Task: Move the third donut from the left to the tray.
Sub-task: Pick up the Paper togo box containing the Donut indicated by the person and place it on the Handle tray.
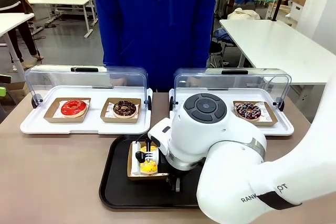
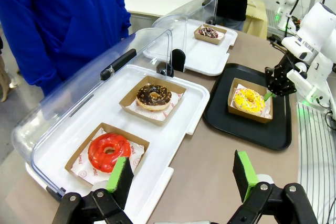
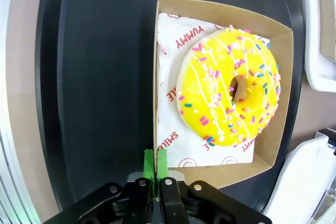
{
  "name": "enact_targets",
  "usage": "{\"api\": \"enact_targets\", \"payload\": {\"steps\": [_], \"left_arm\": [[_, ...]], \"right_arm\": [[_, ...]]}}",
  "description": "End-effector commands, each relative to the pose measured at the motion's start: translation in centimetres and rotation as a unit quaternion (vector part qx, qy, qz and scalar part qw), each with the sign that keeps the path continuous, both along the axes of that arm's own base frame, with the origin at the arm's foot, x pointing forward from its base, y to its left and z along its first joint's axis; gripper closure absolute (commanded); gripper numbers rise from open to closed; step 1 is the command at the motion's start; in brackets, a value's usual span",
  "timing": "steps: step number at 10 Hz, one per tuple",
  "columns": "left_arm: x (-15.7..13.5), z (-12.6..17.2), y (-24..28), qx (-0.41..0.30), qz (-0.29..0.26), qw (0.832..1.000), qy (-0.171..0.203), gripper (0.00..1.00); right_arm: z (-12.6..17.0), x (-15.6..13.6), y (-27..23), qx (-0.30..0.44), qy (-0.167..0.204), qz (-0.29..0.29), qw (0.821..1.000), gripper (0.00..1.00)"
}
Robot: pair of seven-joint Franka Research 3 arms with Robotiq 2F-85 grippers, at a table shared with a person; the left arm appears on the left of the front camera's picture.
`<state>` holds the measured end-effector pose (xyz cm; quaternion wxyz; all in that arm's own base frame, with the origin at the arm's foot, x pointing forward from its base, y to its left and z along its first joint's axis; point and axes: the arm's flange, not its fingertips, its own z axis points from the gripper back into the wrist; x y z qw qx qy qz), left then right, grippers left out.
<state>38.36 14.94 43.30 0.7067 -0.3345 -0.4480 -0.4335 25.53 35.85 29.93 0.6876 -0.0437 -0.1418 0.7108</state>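
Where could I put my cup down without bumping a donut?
The brown table left of the black tray is bare, below the white tray. In the black tray, the strip left of the yellow donut is free. By the right gripper it is crowded.

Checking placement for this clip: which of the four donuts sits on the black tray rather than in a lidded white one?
The yellow-glazed donut with sprinkles, in its brown cardboard holder on the black tray. The red and both chocolate ones lie in the white trays.
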Motion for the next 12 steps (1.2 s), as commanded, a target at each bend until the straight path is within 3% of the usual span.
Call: {"api": "enact_targets", "payload": {"steps": [1, 2, 3, 5, 6, 8, 12], "left_arm": [[-0.1, 0.2, -0.1, -0.003, -0.005, 1.000, -0.006, 0.00], [-0.1, 0.2, -0.1, -0.003, -0.005, 1.000, -0.006, 0.00], [-0.1, 0.2, -0.1, -0.003, -0.005, 1.000, -0.006, 0.00], [-0.1, 0.2, -0.1, -0.003, -0.005, 1.000, -0.006, 0.00], [-0.1, 0.2, -0.1, -0.003, -0.005, 1.000, -0.006, 0.00], [-0.1, 0.2, -0.1, -0.003, -0.005, 1.000, -0.006, 0.00], [-0.1, 0.2, -0.1, -0.003, -0.005, 1.000, -0.006, 0.00]], "right_arm": [[-0.8, -5.9, -9.7, -0.005, 0.004, -0.010, 1.000, 0.42], [-0.6, -5.8, -9.9, -0.004, 0.003, -0.012, 1.000, 0.41], [-0.2, -5.7, -10.0, 0.000, 0.004, -0.011, 1.000, 0.00], [0.8, -6.0, -10.0, 0.005, 0.003, -0.008, 1.000, 0.00], [1.6, -6.3, -9.9, 0.004, -0.001, -0.005, 1.000, 0.19], [3.5, -6.7, -9.8, 0.003, -0.013, -0.010, 1.000, 0.00], [5.9, -7.0, -9.9, 0.010, -0.020, -0.011, 1.000, 0.00]]}}
